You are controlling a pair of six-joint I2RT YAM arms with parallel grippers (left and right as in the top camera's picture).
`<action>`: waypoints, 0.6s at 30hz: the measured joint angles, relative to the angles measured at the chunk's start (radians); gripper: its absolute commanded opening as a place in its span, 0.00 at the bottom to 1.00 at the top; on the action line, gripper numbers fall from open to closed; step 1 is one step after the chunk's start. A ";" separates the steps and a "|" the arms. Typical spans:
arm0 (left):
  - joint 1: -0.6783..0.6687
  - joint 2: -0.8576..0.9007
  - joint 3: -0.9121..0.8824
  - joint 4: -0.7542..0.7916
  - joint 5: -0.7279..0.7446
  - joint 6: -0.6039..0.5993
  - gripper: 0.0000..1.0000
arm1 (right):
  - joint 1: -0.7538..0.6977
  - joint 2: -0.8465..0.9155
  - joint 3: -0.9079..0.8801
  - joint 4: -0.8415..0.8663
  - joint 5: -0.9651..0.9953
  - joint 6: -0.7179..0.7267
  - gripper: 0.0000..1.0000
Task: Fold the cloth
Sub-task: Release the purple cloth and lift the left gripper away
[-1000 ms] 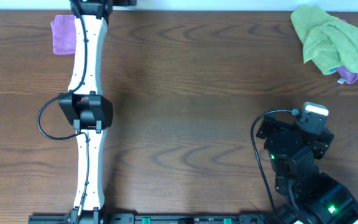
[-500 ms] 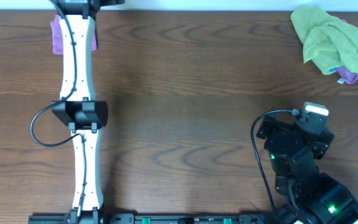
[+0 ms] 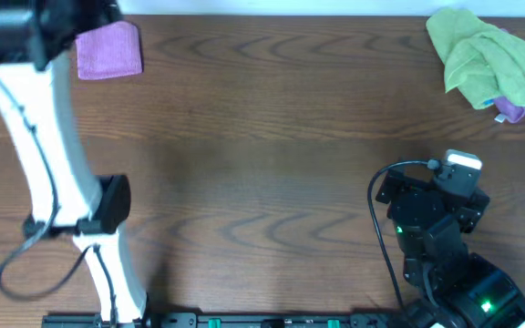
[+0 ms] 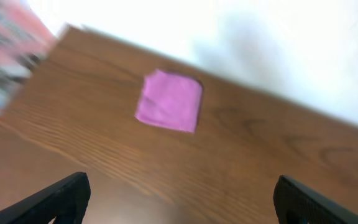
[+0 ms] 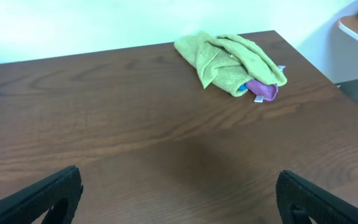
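Ahead of the left gripper (image 4: 180, 194), fingers (image 4: 67, 194) wide apart and empty, the cloth (image 4: 169, 101) lies flat, perhaps already folded; blur hides that. Soft and light, it should pinch easily at its nearer corner.

No text, number or brand can be read in any view. The small tag (image 3: 499, 116) on the lime-green cloth (image 3: 481, 55) is too tiny to make out. The colourful clutter (image 4: 5, 56) beyond the tabletop (image 4: 229, 162) is blurred.

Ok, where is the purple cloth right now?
Overhead view: the purple square microfibre cloth lies at the brown wooden table's far left corner, just right of the left arm.
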 measured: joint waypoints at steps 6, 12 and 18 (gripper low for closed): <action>0.000 -0.188 0.008 0.000 -0.052 0.026 0.95 | 0.000 0.000 0.000 0.000 0.000 0.000 0.99; 0.000 -0.320 0.007 0.000 -0.068 0.047 0.95 | 0.000 0.000 0.000 -0.001 0.000 0.000 0.99; 0.000 -0.453 0.007 0.000 -0.072 0.049 0.95 | 0.000 0.000 0.000 0.000 0.000 0.000 0.99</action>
